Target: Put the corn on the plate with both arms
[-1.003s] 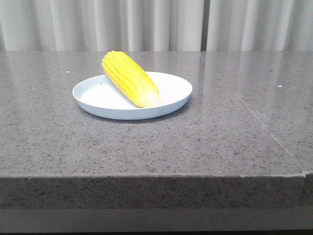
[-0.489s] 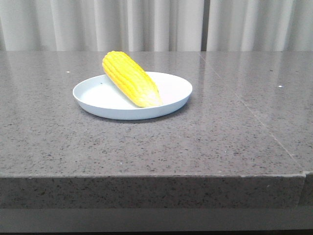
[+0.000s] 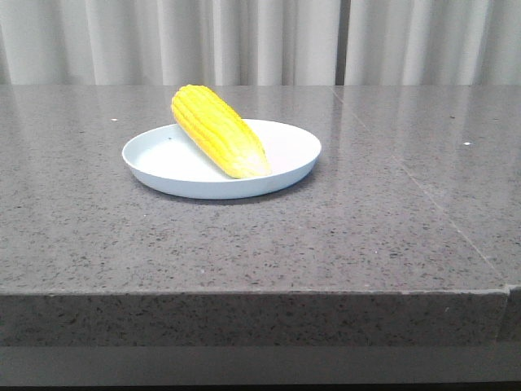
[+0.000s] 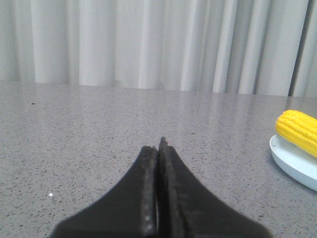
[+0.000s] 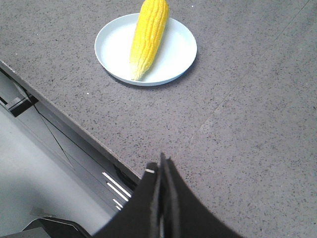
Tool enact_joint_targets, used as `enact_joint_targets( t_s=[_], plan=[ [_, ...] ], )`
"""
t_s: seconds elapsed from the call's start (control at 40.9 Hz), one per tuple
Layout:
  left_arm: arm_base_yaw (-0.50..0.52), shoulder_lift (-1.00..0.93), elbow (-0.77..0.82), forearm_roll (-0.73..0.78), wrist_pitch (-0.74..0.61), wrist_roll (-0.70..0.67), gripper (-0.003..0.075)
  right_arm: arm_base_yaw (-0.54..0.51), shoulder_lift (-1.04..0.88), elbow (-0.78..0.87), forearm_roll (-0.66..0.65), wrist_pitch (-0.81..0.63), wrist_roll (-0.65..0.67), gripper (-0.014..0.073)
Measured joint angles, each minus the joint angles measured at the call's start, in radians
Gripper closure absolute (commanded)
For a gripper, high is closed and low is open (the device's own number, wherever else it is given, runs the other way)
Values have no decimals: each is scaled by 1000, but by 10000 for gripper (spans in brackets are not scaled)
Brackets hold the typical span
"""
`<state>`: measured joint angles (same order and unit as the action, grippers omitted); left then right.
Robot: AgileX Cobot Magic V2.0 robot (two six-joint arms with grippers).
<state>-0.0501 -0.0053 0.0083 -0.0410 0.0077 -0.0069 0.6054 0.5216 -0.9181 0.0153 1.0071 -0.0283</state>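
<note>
Corn point(image 3: 218, 131): lies on the plate point(image 3: 289, 167), butt propped over the far-left rim, pale tip pointing toward the near right; long axis diagonal across the dish. Plate: on the grey counter point(image 3: 383, 220), left of centre. Left gripper point(image 4: 158, 148): jaws clenched, empty, high over the counter, corn off to its right. Right gripper point(image 5: 162, 166): jaws clenched, empty, raised above the counter's near edge, well apart from the plate. Placement judged complete.

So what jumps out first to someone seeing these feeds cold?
The bright yellow corn lying slantwise across the pale plate, its thick end overhanging the far rim, on the grey speckled table. Then the left gripper and right gripper, both shut and empty, away from the plate.
</note>
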Motion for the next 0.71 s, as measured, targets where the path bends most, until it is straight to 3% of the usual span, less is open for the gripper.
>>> enact_joint_targets(
  t_s=[0.391,0.538,0.71],
  plan=[
    [0,0,0,0,0,0,741,-11,-25,25,0,-15,0,680],
    [0,0,0,0,0,0,741,-138,-129,149,4,-109,0,680],
    [0,0,0,0,0,0,741,-360,-312,395,6,-388,0,680]
  ],
)
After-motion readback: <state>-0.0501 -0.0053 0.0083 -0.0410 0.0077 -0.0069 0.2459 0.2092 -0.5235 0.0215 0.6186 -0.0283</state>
